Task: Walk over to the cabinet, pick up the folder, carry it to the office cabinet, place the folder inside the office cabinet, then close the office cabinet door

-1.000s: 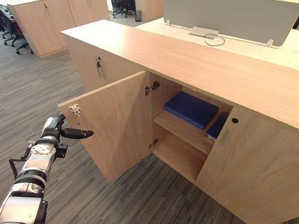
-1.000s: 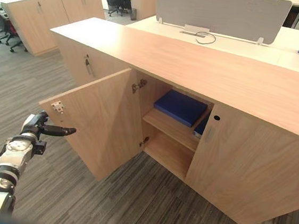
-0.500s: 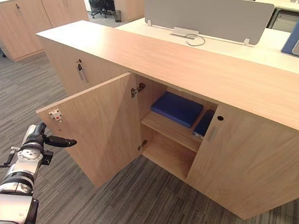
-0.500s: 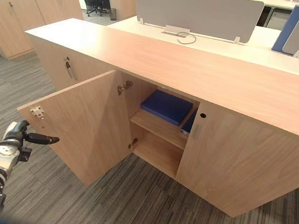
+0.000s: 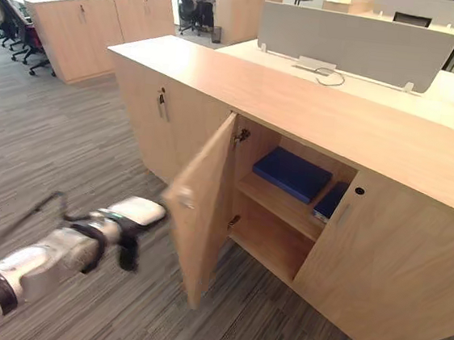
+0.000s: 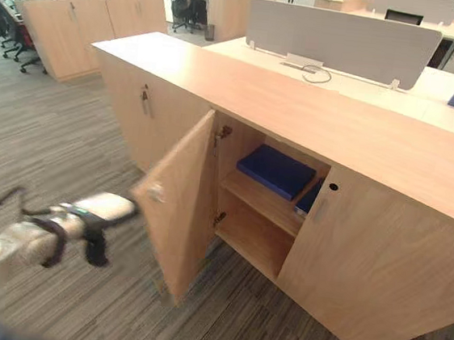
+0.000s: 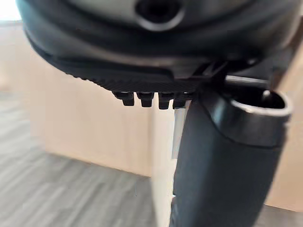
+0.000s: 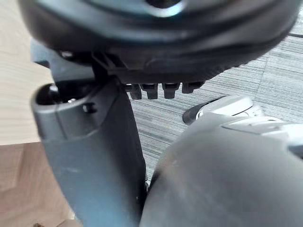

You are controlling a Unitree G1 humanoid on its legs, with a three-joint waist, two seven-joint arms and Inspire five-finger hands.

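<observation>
Left robot hand (image 5: 140, 210) open against half-shut cabinet door (image 5: 202, 216), flat dark-blue folder (image 5: 291, 173) lying on upper shelf (image 5: 276, 201)

The left hand (image 5: 143, 211) is a blurred streak beside the open door (image 5: 203, 216), whose free edge is blurred too. On the shelf (image 5: 276, 201), a second blue folder (image 5: 331, 200) is partly hidden behind the closed right door (image 5: 388, 260).
</observation>
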